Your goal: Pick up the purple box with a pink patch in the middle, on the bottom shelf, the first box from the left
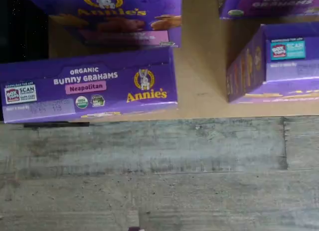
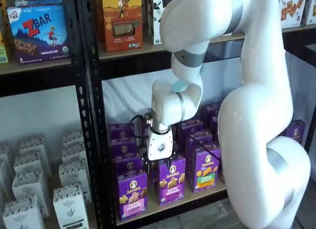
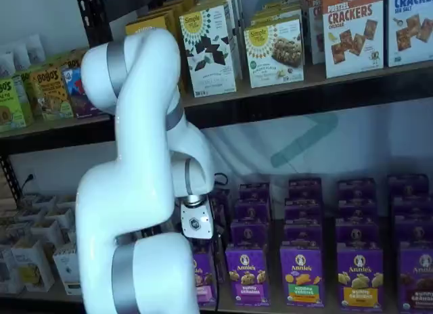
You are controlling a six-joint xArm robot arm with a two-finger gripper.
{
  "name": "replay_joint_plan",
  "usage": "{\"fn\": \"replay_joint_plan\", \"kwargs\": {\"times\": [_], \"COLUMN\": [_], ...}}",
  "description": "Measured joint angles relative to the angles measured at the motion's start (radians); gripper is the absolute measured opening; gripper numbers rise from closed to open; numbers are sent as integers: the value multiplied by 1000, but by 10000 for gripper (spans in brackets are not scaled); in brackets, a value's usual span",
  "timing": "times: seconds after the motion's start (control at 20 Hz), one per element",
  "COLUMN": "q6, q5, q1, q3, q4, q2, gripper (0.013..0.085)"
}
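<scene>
Wrist view: the purple box (image 1: 89, 86) is showing "ORGANIC BUNNY GRAHAMS", "Neapolitan" on a pink strip, the "Annie's" logo and a "BOX TOPS / SCAN" patch on its top flap. A neighbouring purple carton (image 1: 279, 61) is carrying the same "BOX TOPS / SCAN" patch. In a shelf view, a blue box (image 2: 37, 34) is reading "ZBAR". In a shelf view, an upper-shelf carton (image 3: 352, 30) is reading "CRACKERS", a white carton (image 3: 210, 50) "Simple Mills", and a small box (image 3: 47, 91) "BOBO'S".

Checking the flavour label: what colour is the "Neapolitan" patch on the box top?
Pink, on the purple box; clearest in the wrist view.
</scene>
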Motion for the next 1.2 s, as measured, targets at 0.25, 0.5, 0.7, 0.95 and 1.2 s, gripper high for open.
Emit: {"fn": "replay_joint_plan", "kwargs": {"times": [0.25, 0.5, 0.7, 0.95, 1.2], "q6": [15, -16, -42, -45, -36], "q5": [13, 0, -4, -1, -8], "q1": [-4, -1, 7, 21, 31], "q3": [-32, -60, -87, -122, -137], "q4": [-20, 16, 52, 69, 70], "q2": [27, 55, 76, 101, 114], "gripper": [850, 850, 850, 850, 850]}}
